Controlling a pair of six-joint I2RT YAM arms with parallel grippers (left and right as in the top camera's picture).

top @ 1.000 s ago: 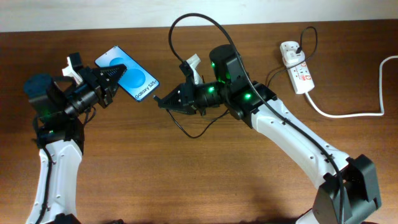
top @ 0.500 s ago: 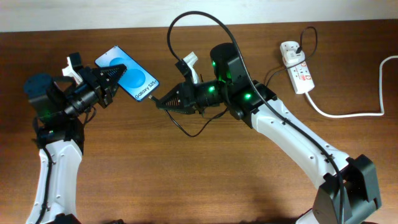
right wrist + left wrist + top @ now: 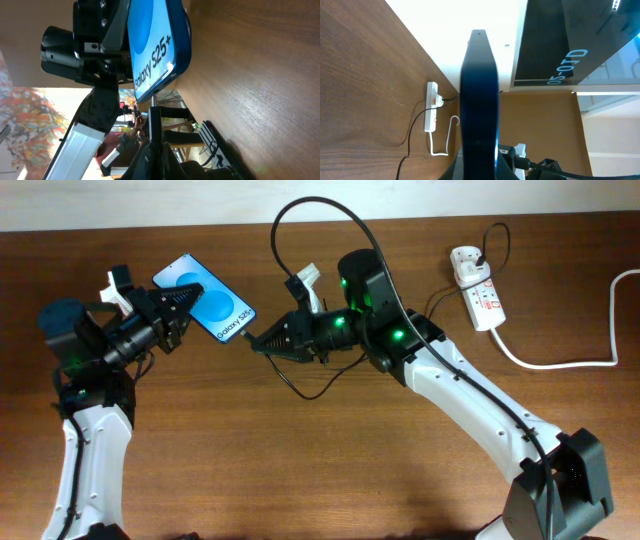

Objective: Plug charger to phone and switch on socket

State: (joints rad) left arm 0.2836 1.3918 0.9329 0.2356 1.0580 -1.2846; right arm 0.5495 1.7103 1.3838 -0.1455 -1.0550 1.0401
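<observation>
One brown wooden table [image 3: 300, 470], white wall [image 3: 150, 205]

overhead: even, bright, sharp | wrist cams: phone [image 3: 479, 100] blurry in left only, bg prob. overexposed

Table [image 3: 300, 470]: dark brown wood-grain top, fills nearly the whole overhead view, faint sheen toward near edge. Along its far edge a pale cream strip [image 3: 120, 205] runs left to right; wall or floor, can't tell.

Left wrist view: white wall [image 3: 440, 30] beyond the tabletop. Right of it a dark glass panel [image 3: 555, 35] w/ pale blue characters, not legible, plus small bright marks at its top-right corner. Lower in that view a plain brown board [image 3: 540, 125]; further right a pale glazed area [image 3: 615, 100], details unclear.

Right wrist view: multicolour painting or mural [image 3: 22, 120] in bkgd at left, tan surface [image 3: 30, 15] above it, dark furniture frames [image 3: 187, 135] mid-bottom, blurred, type unclear.
</observation>
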